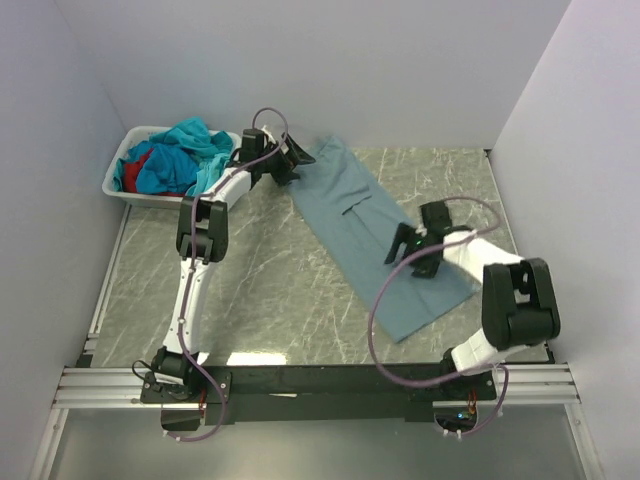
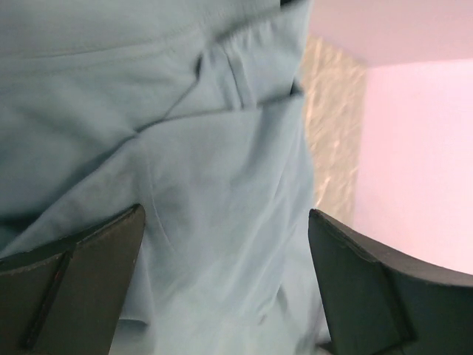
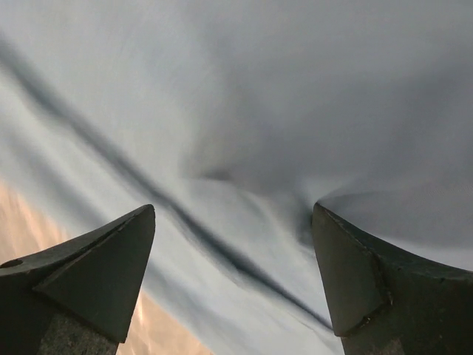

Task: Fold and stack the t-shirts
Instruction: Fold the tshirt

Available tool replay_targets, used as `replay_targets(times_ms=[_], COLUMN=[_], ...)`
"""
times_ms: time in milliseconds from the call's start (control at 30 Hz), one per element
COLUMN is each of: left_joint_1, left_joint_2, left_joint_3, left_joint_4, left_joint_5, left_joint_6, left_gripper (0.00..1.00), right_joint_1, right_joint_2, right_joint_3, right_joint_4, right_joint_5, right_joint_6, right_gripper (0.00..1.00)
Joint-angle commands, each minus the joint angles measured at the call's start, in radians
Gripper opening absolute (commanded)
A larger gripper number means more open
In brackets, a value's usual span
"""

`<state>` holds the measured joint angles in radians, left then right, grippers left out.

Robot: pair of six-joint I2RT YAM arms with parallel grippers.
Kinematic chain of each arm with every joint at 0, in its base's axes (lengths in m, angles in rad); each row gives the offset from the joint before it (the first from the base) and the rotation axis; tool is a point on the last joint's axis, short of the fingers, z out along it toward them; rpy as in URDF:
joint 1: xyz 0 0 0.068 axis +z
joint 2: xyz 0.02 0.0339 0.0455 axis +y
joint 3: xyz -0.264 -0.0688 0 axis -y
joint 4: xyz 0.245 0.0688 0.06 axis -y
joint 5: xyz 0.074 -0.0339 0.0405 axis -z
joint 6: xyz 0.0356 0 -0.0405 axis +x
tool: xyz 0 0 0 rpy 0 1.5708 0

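Observation:
A dusty grey-blue t-shirt [image 1: 370, 220] lies in a long folded strip across the table, from back centre to front right. My left gripper [image 1: 296, 160] is open over its far end, close above the cloth; the shirt [image 2: 222, 148] fills the left wrist view between the fingers [image 2: 347, 281]. My right gripper [image 1: 412, 250] is open and pressed down on the shirt's near half; the cloth [image 3: 244, 148] wrinkles between its fingertips [image 3: 355, 274]. Teal, blue and red t-shirts [image 1: 180, 160] are heaped in the basket.
A white plastic basket [image 1: 118, 178] stands at the back left corner. White walls close in the table at the back and both sides. The marbled table top [image 1: 270, 290] shows at the front left. A purple cable loops from the right arm.

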<state>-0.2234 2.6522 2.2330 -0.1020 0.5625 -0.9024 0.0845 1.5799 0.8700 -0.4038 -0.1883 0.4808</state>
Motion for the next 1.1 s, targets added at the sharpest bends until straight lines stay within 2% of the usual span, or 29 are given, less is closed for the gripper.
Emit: replay_targets(times_ms=[0, 33, 100, 133, 267, 400, 700, 800, 900, 1067], left_joint_1=[-0.008, -0.008, -0.01, -0.011, -0.013, -0.021, -0.024, -0.024, -0.033, -0.054], left_joint_2=[0.084, 0.092, 0.11, 0.115, 0.137, 0.135, 0.019, -0.047, -0.13, -0.317], left_joint_3=[0.065, 0.076, 0.086, 0.094, 0.114, 0.128, 0.148, 0.18, 0.206, 0.163], left_joint_4=[0.09, 0.094, 0.149, 0.171, 0.235, 0.258, 0.176, 0.186, 0.196, 0.157], left_joint_5=[-0.009, -0.022, -0.045, -0.05, -0.055, -0.078, -0.208, -0.162, -0.127, -0.168], left_joint_6=[-0.099, -0.111, -0.136, -0.147, -0.179, -0.173, 0.006, 0.031, 0.056, 0.173], left_gripper=[0.99, 0.99, 0.99, 0.99, 0.99, 0.99, 0.99, 0.99, 0.99, 1.0], right_joint_1=[0.182, 0.269, 0.34, 0.415, 0.582, 0.664, 0.669, 0.666, 0.632, 0.517], right_joint_2=[-0.069, -0.08, -0.11, -0.121, -0.112, -0.08, -0.173, -0.216, -0.271, -0.362], right_joint_3=[-0.129, -0.149, -0.195, -0.203, -0.158, -0.068, 0.093, 0.121, 0.115, 0.1], right_joint_4=[-0.05, -0.034, 0.005, 0.037, 0.046, 0.056, -0.099, -0.121, -0.133, -0.174], right_joint_5=[-0.085, -0.092, -0.158, -0.171, -0.185, -0.186, -0.025, 0.032, 0.079, 0.115], right_joint_6=[0.094, 0.152, 0.198, 0.246, 0.245, 0.217, 0.15, 0.154, 0.179, 0.174], right_gripper=[0.93, 0.93, 0.93, 0.93, 0.93, 0.93, 0.94, 0.94, 0.94, 0.95])
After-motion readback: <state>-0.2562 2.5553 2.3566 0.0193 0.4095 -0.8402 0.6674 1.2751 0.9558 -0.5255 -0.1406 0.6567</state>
